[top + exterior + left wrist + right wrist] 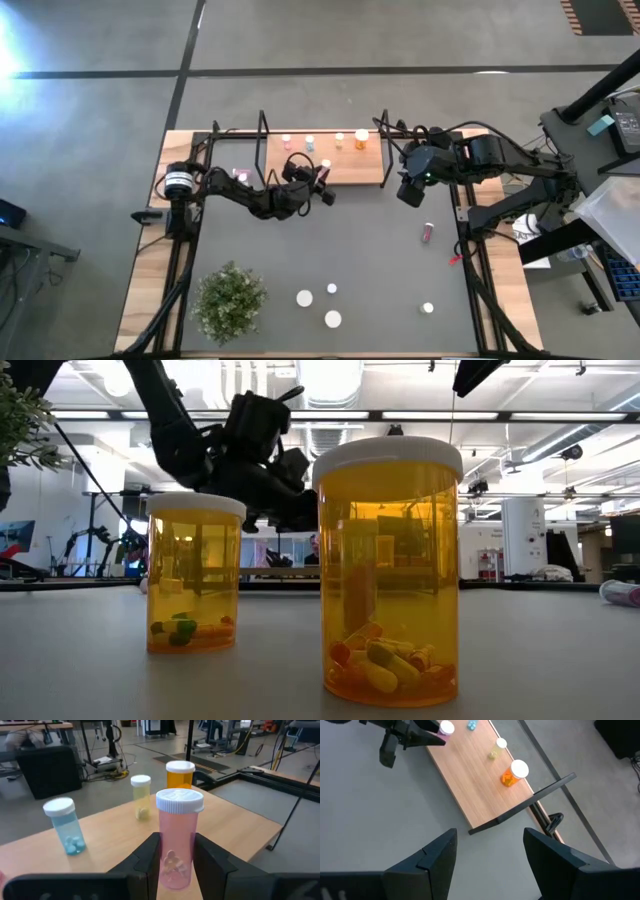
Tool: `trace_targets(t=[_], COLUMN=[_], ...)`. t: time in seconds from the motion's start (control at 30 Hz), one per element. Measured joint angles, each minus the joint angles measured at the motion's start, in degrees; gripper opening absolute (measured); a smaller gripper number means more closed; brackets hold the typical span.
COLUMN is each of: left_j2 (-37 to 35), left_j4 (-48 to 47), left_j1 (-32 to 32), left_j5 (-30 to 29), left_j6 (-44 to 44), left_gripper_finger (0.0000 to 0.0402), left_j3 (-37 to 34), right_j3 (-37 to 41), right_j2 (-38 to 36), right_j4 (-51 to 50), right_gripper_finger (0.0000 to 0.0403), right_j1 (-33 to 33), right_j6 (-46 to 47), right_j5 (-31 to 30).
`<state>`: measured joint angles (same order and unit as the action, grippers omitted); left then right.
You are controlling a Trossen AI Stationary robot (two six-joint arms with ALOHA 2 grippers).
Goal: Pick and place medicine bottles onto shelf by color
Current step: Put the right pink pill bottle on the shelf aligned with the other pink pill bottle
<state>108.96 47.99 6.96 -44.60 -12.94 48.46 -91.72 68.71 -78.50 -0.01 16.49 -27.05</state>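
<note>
The left gripper (175, 862) stands at the near edge of the wooden shelf (125, 835), its two dark fingers clamped on the sides of an upright pink bottle (177, 840) with a white cap. Farther along the board stand a blue bottle (65, 827), a pale yellow bottle (141, 795) and an orange bottle (180, 775). The right gripper (490, 865) hangs with jaws apart and empty over the grey mat (380, 820) just off the shelf's right end.

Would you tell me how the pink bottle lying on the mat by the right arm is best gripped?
Probably grip the pink bottle across mid-body, coming straight down with the open right tool. It lies on its side, so its round flanks are exposed and the cap faces sideways.
</note>
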Motion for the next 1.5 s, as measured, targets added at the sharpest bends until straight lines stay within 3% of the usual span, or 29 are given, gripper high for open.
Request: trace_targets(t=[0.63,1.5], left_j2=[11.91,12.53], left_j4=[21.08,20.86], left_j1=[1.69,3.17], left_j5=[-0.49,-1.02], left_j6=[4.58,4.25], left_gripper_finger=[0.0082,0.0085], left_j3=[-0.45,-2.11], right_j3=[0.0,0.01], right_j2=[0.0,0.0], right_j4=[0.0,0.0], right_gripper_finger=[0.0219,0.0219], right_j1=[0.0,-0.01], right_j6=[0.0,0.0], right_j5=[0.02,0.0])
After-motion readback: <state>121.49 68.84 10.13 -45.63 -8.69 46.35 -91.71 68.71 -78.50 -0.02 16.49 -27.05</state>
